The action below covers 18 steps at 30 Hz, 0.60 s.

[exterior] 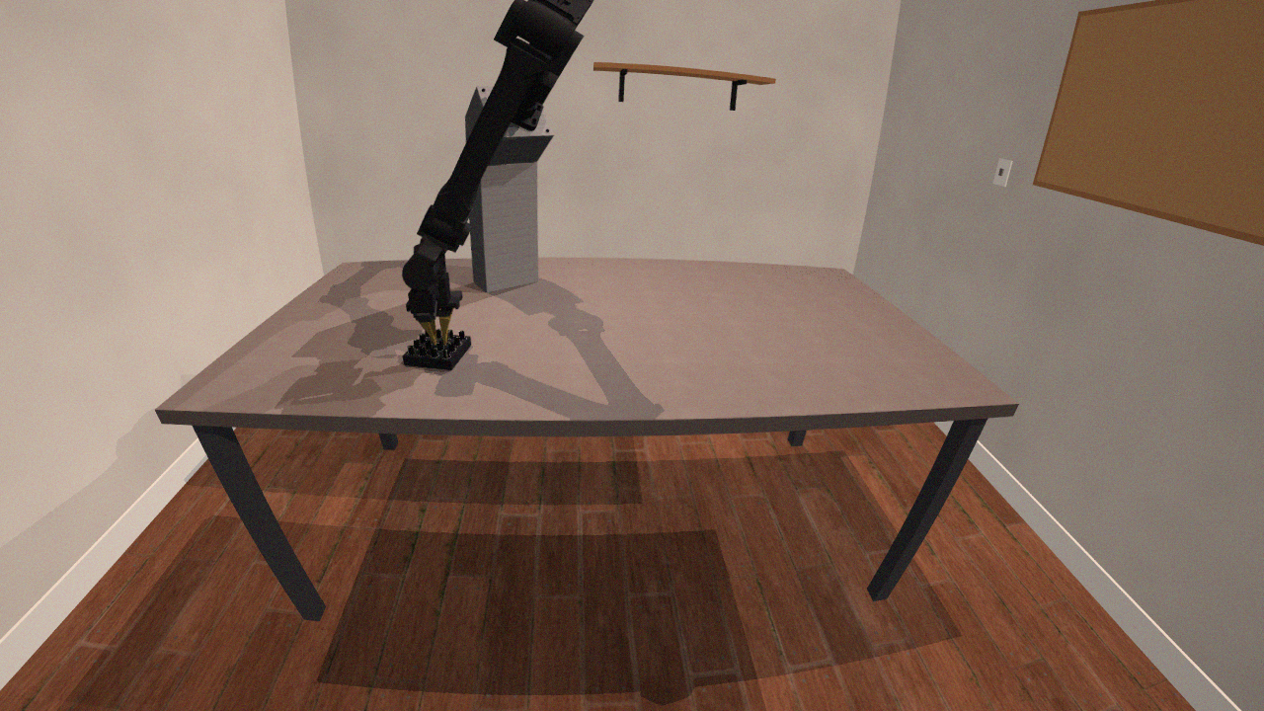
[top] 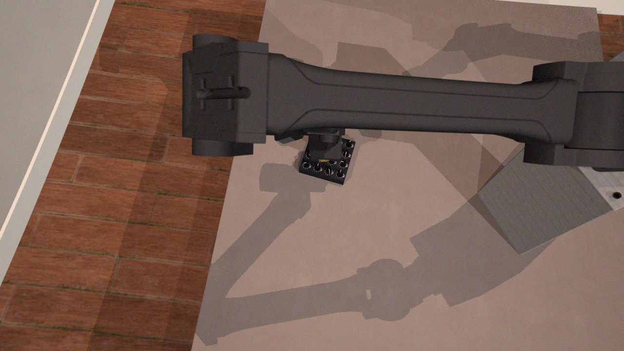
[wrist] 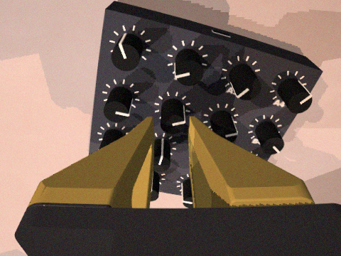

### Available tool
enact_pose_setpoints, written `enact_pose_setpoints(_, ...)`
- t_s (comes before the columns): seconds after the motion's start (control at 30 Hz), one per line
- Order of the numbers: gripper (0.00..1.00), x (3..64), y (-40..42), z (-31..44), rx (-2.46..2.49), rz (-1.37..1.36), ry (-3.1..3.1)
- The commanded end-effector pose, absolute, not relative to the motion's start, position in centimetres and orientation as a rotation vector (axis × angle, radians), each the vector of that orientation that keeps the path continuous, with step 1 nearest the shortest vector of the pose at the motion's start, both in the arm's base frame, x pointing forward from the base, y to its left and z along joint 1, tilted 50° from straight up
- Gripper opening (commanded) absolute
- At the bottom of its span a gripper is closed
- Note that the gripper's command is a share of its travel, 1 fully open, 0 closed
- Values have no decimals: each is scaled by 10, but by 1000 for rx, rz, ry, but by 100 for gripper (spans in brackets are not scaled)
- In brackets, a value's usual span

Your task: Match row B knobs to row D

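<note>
The pincer (top: 323, 160) (exterior: 437, 341) (wrist: 171, 126) has its fingers parted a little, and nothing is pinched in them. The tips are around or just above knob B2 (wrist: 172, 114), I cannot tell exactly; perhaps they are kept narrow so that the neighbours B1 (wrist: 119, 103) and B3 (wrist: 224, 125) are not pushed. I judge that the next step is to close squarely on B2 and turn it. The knob box (top: 305, 171) (exterior: 429, 362) (wrist: 160, 46) stands on the left part of the table (top: 392, 218) (exterior: 707, 354) (wrist: 21, 107), on the near side of the grey pedestal (exterior: 511, 229). Row D is mostly hidden, so its match cannot be checked.
</note>
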<state>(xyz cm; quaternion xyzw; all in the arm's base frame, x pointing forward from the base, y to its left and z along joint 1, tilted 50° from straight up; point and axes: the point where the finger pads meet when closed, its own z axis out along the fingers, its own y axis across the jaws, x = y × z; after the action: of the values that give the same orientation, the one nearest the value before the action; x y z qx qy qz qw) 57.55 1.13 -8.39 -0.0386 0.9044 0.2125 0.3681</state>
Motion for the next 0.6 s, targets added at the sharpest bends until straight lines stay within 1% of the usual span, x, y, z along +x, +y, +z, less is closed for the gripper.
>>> enact_pose_setpoints(0.0,18,578,13,-87,-93,548,2319)
enact_pose_setpoints(0.47,18,578,13,-87,-93,548,2319)
enact_pose_setpoints(0.5,8,578,13,-87,-93,548,2319)
enact_pose_setpoints(0.57,8,578,13,-87,-95,549,2319)
